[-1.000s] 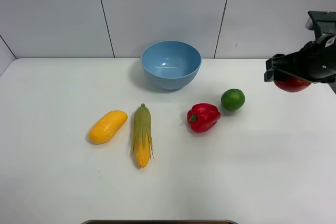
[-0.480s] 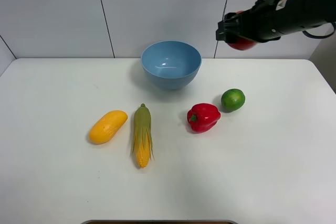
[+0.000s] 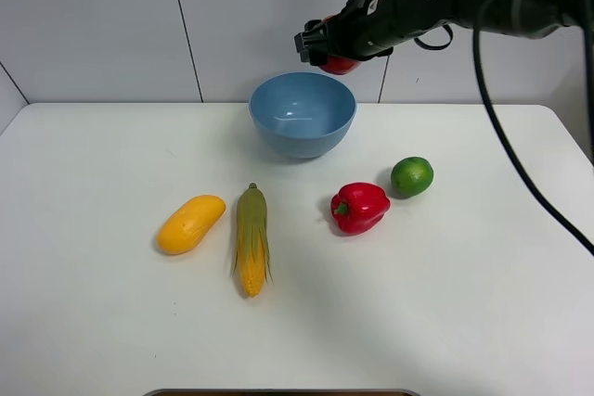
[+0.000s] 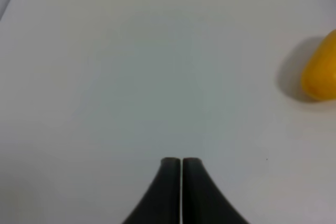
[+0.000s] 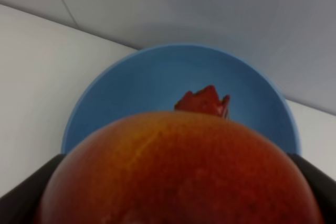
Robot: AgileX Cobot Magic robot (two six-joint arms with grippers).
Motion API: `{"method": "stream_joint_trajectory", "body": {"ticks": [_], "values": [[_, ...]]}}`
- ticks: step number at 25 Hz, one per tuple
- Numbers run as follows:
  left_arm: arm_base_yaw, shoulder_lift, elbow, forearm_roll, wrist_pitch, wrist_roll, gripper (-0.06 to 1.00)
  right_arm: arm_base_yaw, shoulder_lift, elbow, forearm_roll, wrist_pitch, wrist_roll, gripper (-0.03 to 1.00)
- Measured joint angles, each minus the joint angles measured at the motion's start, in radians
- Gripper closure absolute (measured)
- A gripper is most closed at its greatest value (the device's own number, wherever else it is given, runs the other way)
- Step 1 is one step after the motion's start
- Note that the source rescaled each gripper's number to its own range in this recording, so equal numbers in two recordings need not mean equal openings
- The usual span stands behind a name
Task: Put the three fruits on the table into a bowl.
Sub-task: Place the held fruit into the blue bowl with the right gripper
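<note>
R hand [image 3: 325,47] pinches the red pomegranate [image 3: 340,65] in the air, just above the far-right rim of the bowl [image 3: 303,132] (crown tip points at the bowl). L hand [image 4: 181,164] is pressed together, empty, over bare desk [image 4: 131,77]. Mango [image 3: 190,223] lies front-left of the bowl, w/ corn [image 3: 251,238] beside it. Lime [image 3: 412,176] sits front-right of the bowl, next to the pepper [image 3: 359,207].

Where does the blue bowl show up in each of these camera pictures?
Exterior high: bowl in the picture's upper middle.
Left wrist: not in it.
Right wrist: bowl fills the middle, behind the held red fruit.
Shared landmark: that red fruit, held above the bowl.
</note>
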Motion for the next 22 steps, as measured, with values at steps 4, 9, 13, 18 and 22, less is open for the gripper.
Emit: {"method": "stream_joint_trajectory", "body": {"ticks": [4, 9, 13, 18, 22], "values": [[0.000, 0.000, 0.000, 0.000, 0.000, 0.000, 0.94, 0.012, 0.109, -0.100, -0.023, -0.001, 0.000, 0.24], [0.000, 0.000, 0.000, 0.000, 0.000, 0.000, 0.94, 0.013, 0.206, -0.173, -0.047, -0.008, 0.000, 0.24], [0.000, 0.000, 0.000, 0.000, 0.000, 0.000, 0.94, 0.013, 0.275, -0.197, -0.054, -0.063, 0.000, 0.24], [0.000, 0.000, 0.000, 0.000, 0.000, 0.000, 0.94, 0.013, 0.333, -0.200, -0.069, -0.122, 0.000, 0.24], [0.000, 0.000, 0.000, 0.000, 0.000, 0.000, 0.94, 0.013, 0.373, -0.201, -0.075, -0.176, 0.000, 0.24]]}}
